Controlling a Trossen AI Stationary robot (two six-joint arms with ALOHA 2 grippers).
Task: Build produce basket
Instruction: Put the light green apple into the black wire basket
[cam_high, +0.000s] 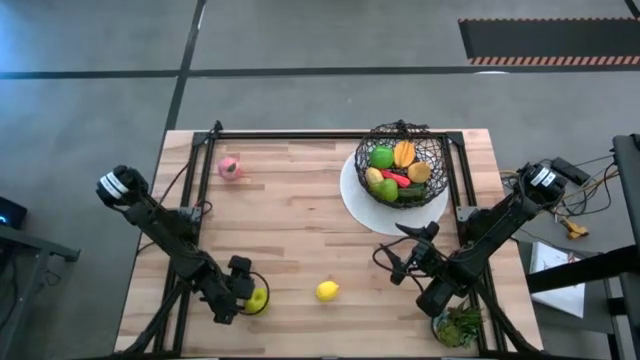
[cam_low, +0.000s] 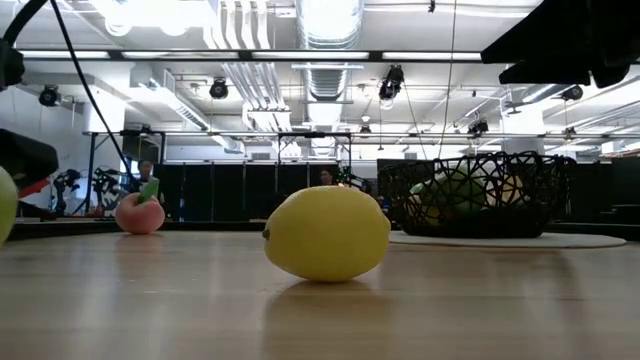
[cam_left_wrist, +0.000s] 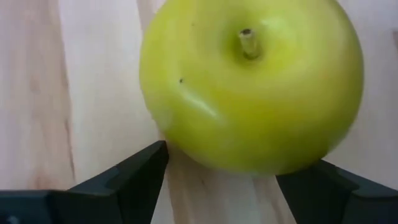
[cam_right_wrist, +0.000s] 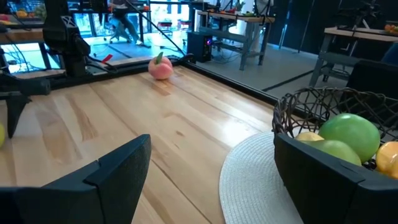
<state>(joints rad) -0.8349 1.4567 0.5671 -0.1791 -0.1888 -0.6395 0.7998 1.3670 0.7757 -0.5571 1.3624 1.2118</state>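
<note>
We are reaching for the yellow-green apple (cam_left_wrist: 252, 87) with the left gripper (cam_high: 243, 297) at the near left part of the table (cam_high: 290, 230). The 2 fingers are standing wide apart, 1 on each side of the apple, and as far as we can judge they are not pressing it yet, so nothing is held. The apple is lying on the wood with its stem toward the wrist camera.

To do this step well, we are thinking the fingers should go a little lower, to the widest part, and then close slowly, because the round smooth skin can slip out.

The right gripper (cam_high: 402, 262) is waiting open and empty just beside the white plate (cam_high: 355, 195). The basket (cam_high: 402, 163) is standing on this plate at the far right and is already holding several pieces. 1 lemon (cam_high: 327, 291) and the pink peach (cam_high: 230, 167) are lying on the table outside it.
</note>
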